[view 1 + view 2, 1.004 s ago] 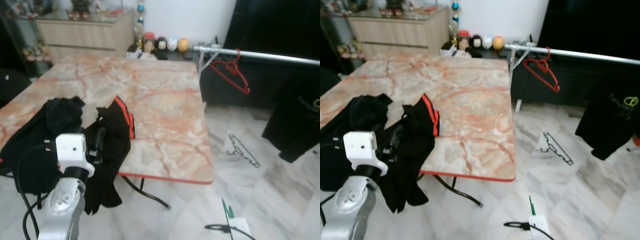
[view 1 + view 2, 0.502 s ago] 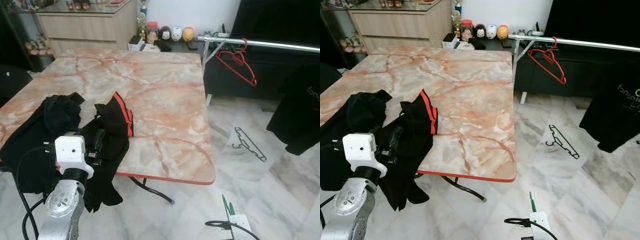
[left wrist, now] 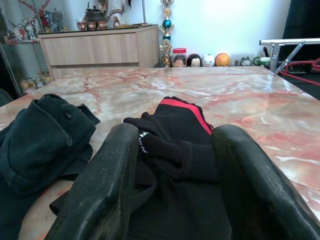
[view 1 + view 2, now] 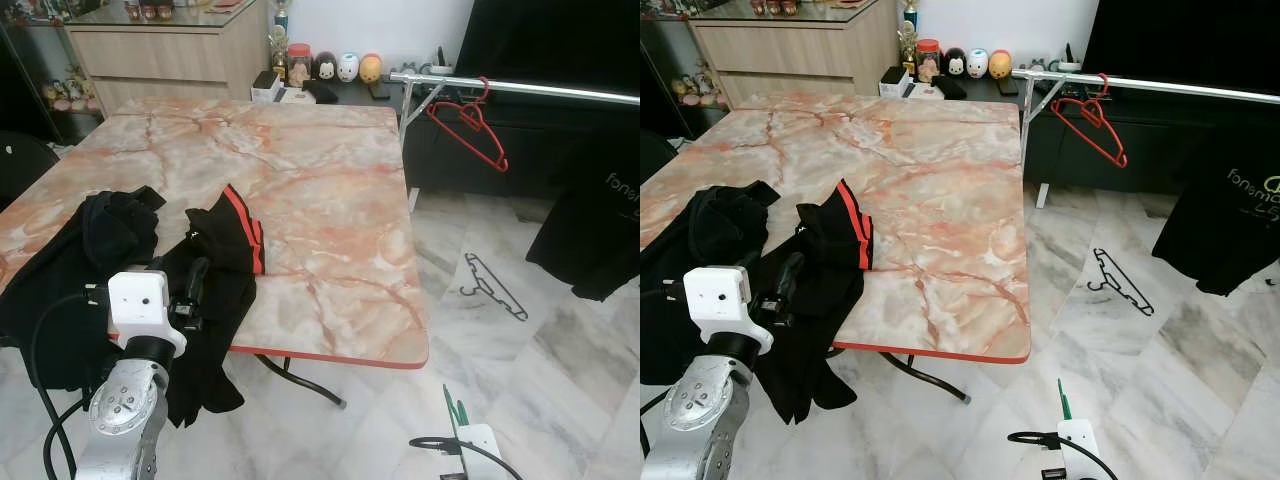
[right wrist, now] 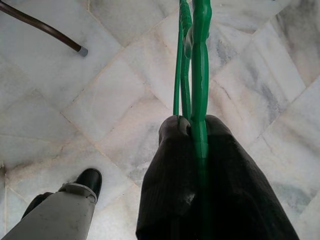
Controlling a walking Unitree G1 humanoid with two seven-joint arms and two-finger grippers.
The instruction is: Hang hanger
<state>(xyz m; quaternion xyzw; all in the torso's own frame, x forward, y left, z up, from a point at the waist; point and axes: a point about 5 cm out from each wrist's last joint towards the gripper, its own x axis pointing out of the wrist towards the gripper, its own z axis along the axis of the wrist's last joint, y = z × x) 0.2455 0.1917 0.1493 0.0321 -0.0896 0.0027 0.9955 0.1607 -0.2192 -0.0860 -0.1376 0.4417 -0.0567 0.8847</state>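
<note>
Green hanger clamped in the right claw, at about table height over the marble floor.

The right claw (image 5: pixel 192 150) is closed on the green hanger (image 5: pixel 195 60), beside the table's (image 4: pixel 330 200) near right corner. The left claw (image 3: pixel 172 165), fingers apart, hovers at a black garment (image 4: pixel 225 260) draped over the table's near edge. A red hanger (image 4: pixel 470 125) hangs on the rail (image 4: pixel 520 90).

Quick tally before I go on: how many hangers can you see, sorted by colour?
Red hanger, on the rail: 1
Black hanger, on the floor: 1
Green hanger, clamped in the right tool: 1
Total: 3
</note>
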